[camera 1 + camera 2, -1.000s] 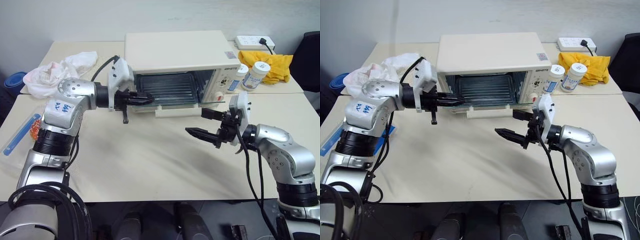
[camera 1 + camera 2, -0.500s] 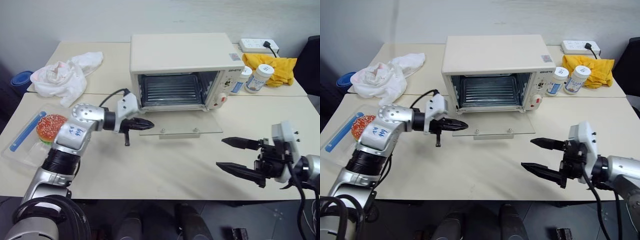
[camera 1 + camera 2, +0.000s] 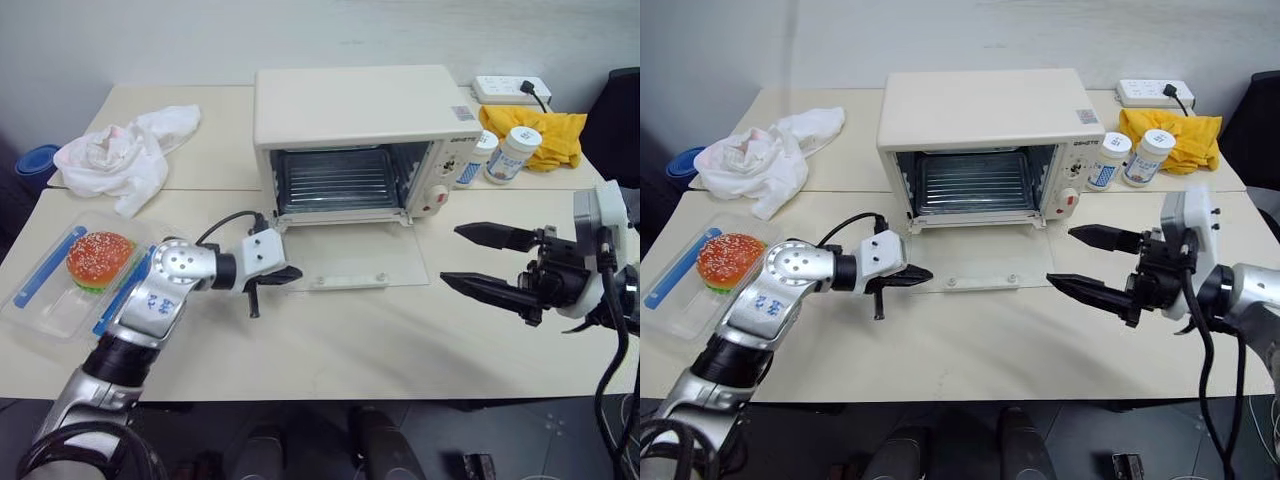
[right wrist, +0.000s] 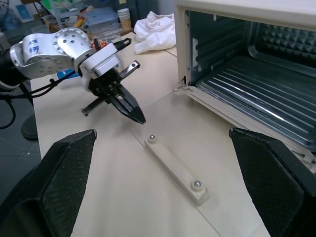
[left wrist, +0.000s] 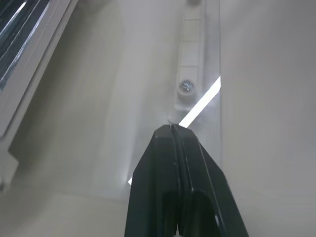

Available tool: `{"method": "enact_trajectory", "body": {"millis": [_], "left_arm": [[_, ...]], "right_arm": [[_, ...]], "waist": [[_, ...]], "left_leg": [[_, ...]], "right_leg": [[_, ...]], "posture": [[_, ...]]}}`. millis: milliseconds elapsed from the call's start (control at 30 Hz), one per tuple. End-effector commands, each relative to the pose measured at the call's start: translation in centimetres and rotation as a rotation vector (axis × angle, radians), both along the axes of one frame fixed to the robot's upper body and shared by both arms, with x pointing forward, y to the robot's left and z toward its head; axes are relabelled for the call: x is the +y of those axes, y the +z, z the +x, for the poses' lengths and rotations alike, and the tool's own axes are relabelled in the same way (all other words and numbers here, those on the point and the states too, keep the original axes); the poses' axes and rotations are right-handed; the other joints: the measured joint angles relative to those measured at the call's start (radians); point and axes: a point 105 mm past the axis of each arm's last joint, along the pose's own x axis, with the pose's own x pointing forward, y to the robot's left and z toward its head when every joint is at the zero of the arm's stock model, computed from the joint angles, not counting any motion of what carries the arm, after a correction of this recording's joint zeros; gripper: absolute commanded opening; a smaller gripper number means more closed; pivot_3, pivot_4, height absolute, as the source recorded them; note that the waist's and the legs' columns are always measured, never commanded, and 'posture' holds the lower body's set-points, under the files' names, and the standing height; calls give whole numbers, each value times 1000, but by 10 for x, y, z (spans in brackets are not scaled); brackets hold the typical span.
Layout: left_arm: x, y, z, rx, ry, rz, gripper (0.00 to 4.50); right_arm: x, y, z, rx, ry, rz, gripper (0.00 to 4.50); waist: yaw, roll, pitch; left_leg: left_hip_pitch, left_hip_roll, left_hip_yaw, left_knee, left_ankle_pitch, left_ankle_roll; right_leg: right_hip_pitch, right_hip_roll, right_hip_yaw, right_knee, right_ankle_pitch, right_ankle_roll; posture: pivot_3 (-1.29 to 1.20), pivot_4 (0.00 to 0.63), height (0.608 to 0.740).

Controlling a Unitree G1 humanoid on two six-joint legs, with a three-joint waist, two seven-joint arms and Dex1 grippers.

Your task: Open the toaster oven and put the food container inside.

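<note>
Table (image 3: 330, 350) is cream, two tops pushed together. Toaster oven (image 3: 355, 105) sits at the back centre, its glass door (image 3: 350, 265) dropped flat onto the table, wire rack (image 3: 335, 180) bare inside. So the opening step looks done; loading is all that is left.

Food container (image 3: 45, 305) lies at the near left edge of the table, well apart from the oven, lid off or open, burger (image 3: 100, 255) sitting in it, blue clip strips along its sides. Nothing grips it.

White cloth (image 3: 115, 155) is bunched at the back left, yellow cloth (image 3: 540, 130) at the back right with two white bottles (image 3: 505, 150) and a power strip (image 3: 510, 88) near it.

Left gripper (image 3: 290, 273) has its fingers pressed together, empty, tip at the left front corner of the lowered door, just beside the door handle (image 3: 347, 281); whether it touches the glass cannot be told. Right gripper (image 3: 485, 262) hangs to the right of the door, fingers spread wide, holding nothing, pointing across toward the left arm.

Judgement: roughly halfway. Remaining: reach the container, lift it, carry it over the door, set it on the rack.
</note>
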Motion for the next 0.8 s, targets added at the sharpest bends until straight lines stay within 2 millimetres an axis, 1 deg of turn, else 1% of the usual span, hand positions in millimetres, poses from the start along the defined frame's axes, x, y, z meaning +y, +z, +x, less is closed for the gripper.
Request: {"method": "enact_trajectory", "body": {"millis": [33, 100, 167, 200, 400, 467, 500, 533, 600, 700, 800], "left_arm": [[35, 32, -22, 41, 172, -143, 573], [58, 51, -50, 77, 255, -240, 1168], [76, 60, -72, 108, 349, -314, 1745], [86, 63, -84, 121, 405, -344, 2103], [138, 66, -136, 118, 754, -455, 3740], [164, 66, -155, 94, 927, -556, 4316], [176, 64, -162, 82, 1005, -591, 4421], [182, 63, -166, 75, 1053, -613, 4421], [199, 58, -170, 75, 1180, -654, 4421], [223, 48, -173, 87, 1365, -713, 4421], [250, 32, -167, 106, 1555, -790, 4421]], "right_arm": [[7, 3, 6, -19, 70, -12, 4500], [11, 0, 13, -11, 116, -20, 4500], [15, -1, 20, -12, 151, -23, 4500], [17, -1, 24, -15, 170, -21, 4500], [32, 0, 44, -22, 273, -16, 4500], [38, -1, 49, -20, 310, -16, 4500], [40, -2, 51, -20, 324, -18, 4500], [41, -2, 52, -20, 334, -20, 4500], [43, -2, 53, -22, 348, -19, 4500], [45, -1, 54, -23, 365, -21, 4500], [43, 0, 53, -23, 366, -26, 4500]], "waist": [[-2, 0, 0], [-5, -2, 1], [-4, -2, 1], [-4, -2, 1], [1, -1, 2], [3, -1, 2], [1, -1, 2], [0, -1, 2], [0, -1, 1], [2, -1, 1], [1, -1, 1]], "left_leg": [[-1, 0, 0, 0, 0, 0], [-2, 1, 0, 0, 0, 0], [-3, 2, 0, 0, 0, 0], [-3, 2, 0, -1, 0, 0], [-2, 1, -1, 0, 0, 0], [-2, 1, -1, 0, -1, 0], [-2, 1, -1, 0, -1, 0], [-1, 1, -1, 0, -1, -1], [-1, 1, -1, 0, -1, -1], [-1, 1, -2, 0, -1, -1], [-1, 1, -2, 0, -1, -2]], "right_leg": [[0, 0, 0, 0, 0, 0], [-2, 0, 0, 0, 0, 0], [-3, 0, -1, -1, 0, -1], [-3, 0, -1, -1, 0, -1], [-1, 0, -2, -2, 0, -1], [0, 0, -3, -3, -1, -1], [-1, 0, -3, -3, -1, -1], [0, 0, -3, -3, -1, -2], [-1, 0, -3, -3, -1, -2], [0, 0, -4, -3, -1, -2], [0, -1, -3, -3, -1, -2]], "posture": [[0, 150, 740], [0, 150, 740], [0, 150, 740], [0, 150, 740], [0, 150, 740], [0, 150, 740], [0, 150, 740], [0, 150, 740], [0, 150, 740], [0, 150, 740], [0, 150, 740]]}}
